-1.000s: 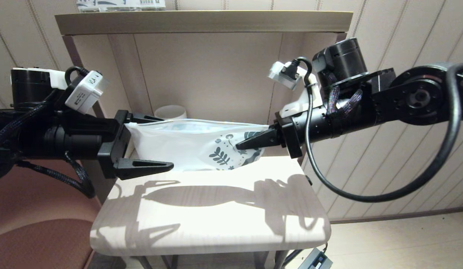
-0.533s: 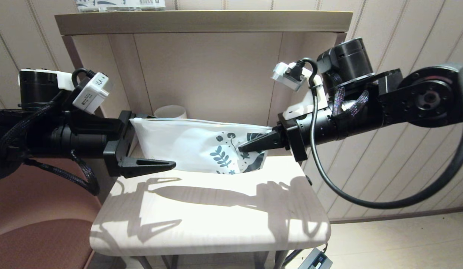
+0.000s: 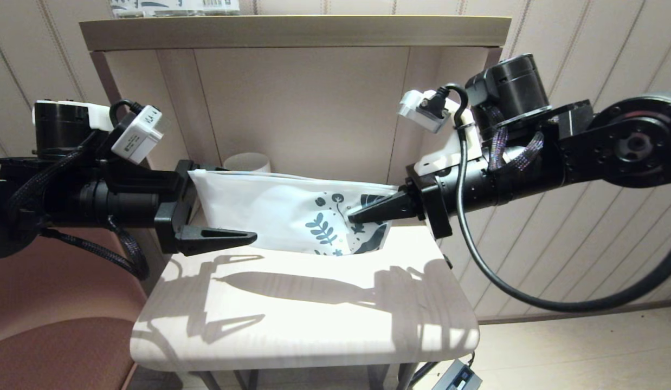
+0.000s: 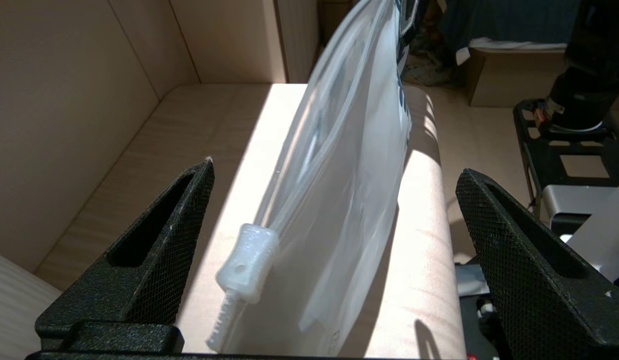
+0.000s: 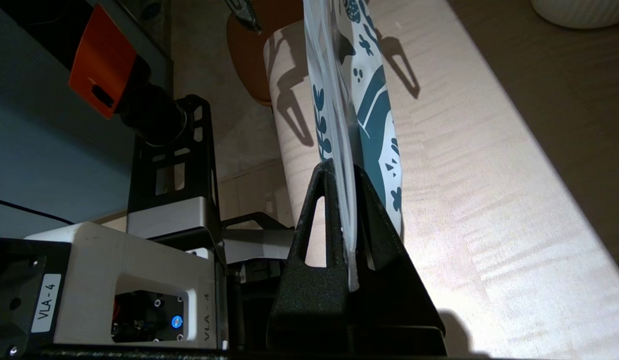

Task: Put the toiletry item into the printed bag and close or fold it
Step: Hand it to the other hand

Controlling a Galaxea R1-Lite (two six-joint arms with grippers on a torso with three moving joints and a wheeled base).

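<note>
Since the earlier frame the printed bag (image 3: pixel 292 219) has shifted slightly to the right and pulled straighter above the worktop (image 3: pixel 308 319). The left hand (image 3: pixel 219 203) stands wide, the bag's plain end with its slider (image 4: pixel 247 262) between its fingers, not pinched. The right hand (image 3: pixel 362 214) is clamped on the bag's leaf-printed end. Beyond the left hand, a white cup (image 3: pixel 249 161) stands behind the bag.

The bag (image 3: pixel 281 214) is looking like thin, smooth, slightly see-through plastic with a soft sheen, and its slider (image 4: pixel 247 260) is frosted plastic. The fingers (image 4: pixel 519 265) are showing rough, matt black texture. The table (image 3: pixel 314 319) is reading as pale, smooth wood grain.
</note>
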